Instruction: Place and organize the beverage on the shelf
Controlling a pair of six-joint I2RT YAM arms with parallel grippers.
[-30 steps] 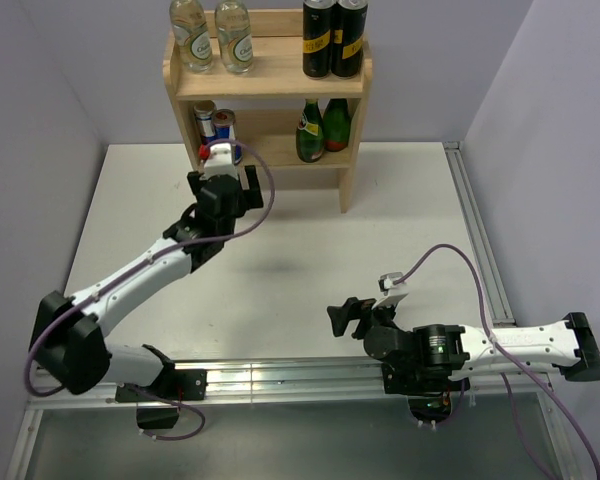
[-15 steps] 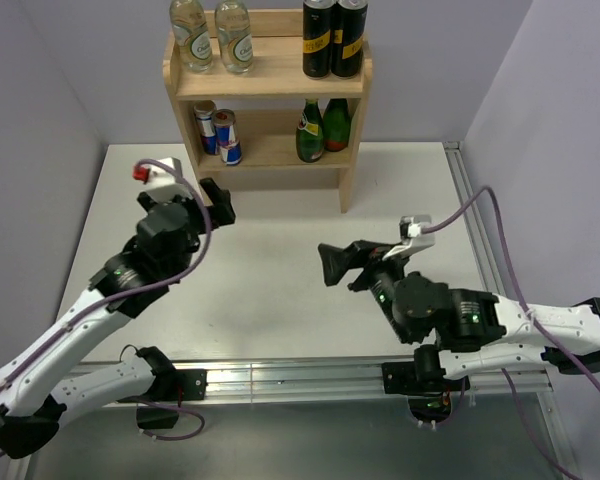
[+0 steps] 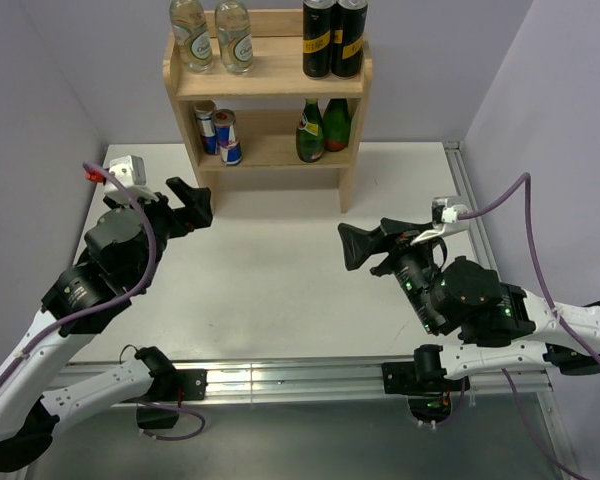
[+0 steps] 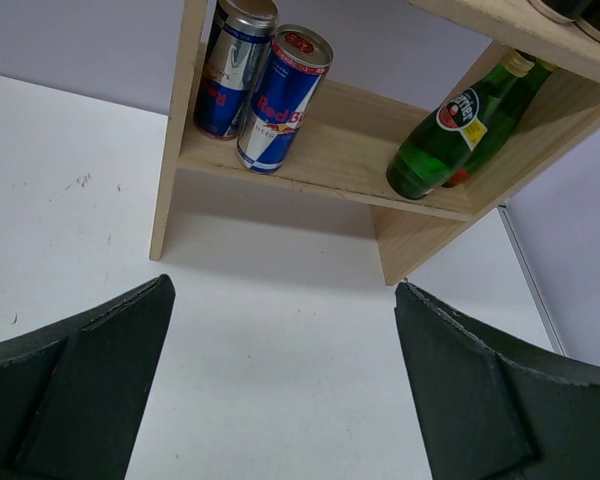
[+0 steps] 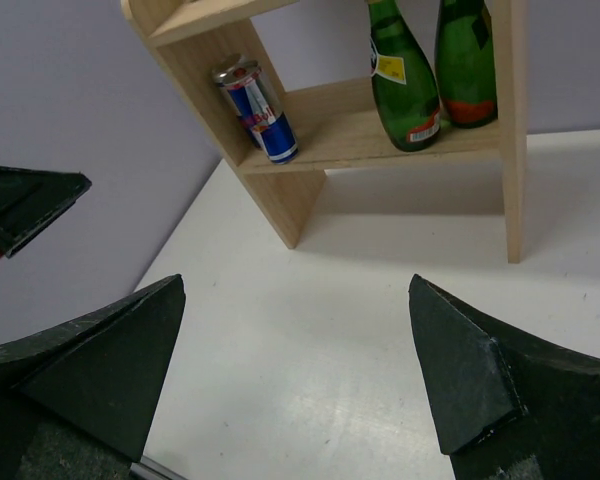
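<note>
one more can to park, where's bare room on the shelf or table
Lower board: open middle between the blue cans and the green bottles. Top board: a gap between the clear bottles and the black cans. The white table in front of the shelf is bare. Both boards are crowded at their ends.

Both arms lifted, left hand (image 3: 192,203) up at the left side, fingers spread wide, holding nothing, left arm folded back toward its base, right hand (image 3: 360,247) pointing left, fingers wide apart, empty, right arm raised high.
</note>
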